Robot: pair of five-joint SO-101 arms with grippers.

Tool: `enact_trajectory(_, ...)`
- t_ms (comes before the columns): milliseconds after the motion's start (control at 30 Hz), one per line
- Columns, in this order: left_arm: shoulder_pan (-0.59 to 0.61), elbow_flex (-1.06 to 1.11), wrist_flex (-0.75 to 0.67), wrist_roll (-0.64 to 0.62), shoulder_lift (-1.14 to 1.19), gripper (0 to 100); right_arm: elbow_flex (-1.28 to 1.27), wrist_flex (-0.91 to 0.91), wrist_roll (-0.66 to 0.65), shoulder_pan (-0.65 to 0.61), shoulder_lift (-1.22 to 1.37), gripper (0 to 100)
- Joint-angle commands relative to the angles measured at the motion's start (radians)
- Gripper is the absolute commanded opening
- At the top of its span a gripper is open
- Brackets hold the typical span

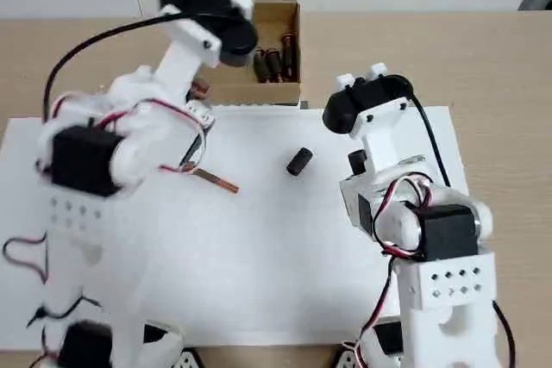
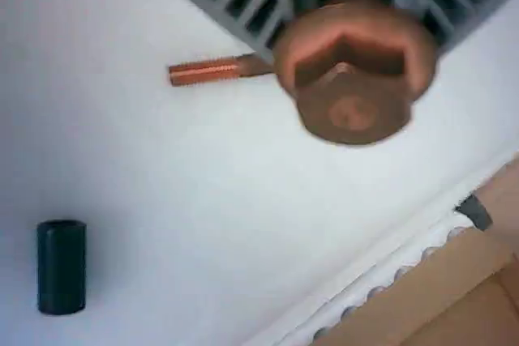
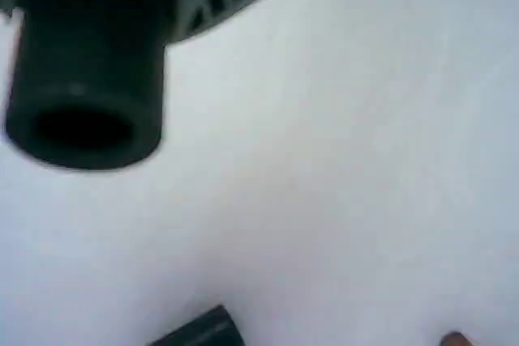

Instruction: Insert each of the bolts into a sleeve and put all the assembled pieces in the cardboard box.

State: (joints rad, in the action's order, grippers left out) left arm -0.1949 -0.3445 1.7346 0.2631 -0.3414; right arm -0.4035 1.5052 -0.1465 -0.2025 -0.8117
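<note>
My left gripper (image 1: 200, 102) is shut on a copper bolt (image 2: 353, 70), whose hex head faces the left wrist camera. A second copper bolt (image 1: 216, 180) lies flat on the white sheet just beside it. A loose black sleeve (image 1: 298, 161) lies mid-sheet between the arms; it is also the black sleeve (image 2: 61, 266) in the left wrist view. My right gripper (image 1: 357, 162) is shut on another black sleeve (image 3: 85, 91), held above the sheet with its open bore towards the right wrist camera. The cardboard box (image 1: 291, 19) stands at the back and holds several assembled pieces.
A white sheet (image 1: 259, 256) covers the wooden table (image 1: 483, 58). The box rests just past the sheet's far edge, close to the left arm's upper body. Open sheet lies in front of both grippers.
</note>
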Motion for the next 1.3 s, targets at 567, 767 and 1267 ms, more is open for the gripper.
enact_trajectory(567, -0.002, 1.285, -0.97, -0.351, -1.02, 1, -0.325, -0.476, 0.184, -0.025, -0.024, 0.4)
enact_trajectory(767, -0.003, 1.455, -0.979, -0.503, -1.2, 1, -0.466, -0.624, 0.184, -0.105, -0.025, 0.4)
enact_trajectory(1267, -0.005, 1.6, -0.98, -0.769, -1.292, 1, -0.862, -0.785, 0.221, -0.252, -0.495, 0.4)
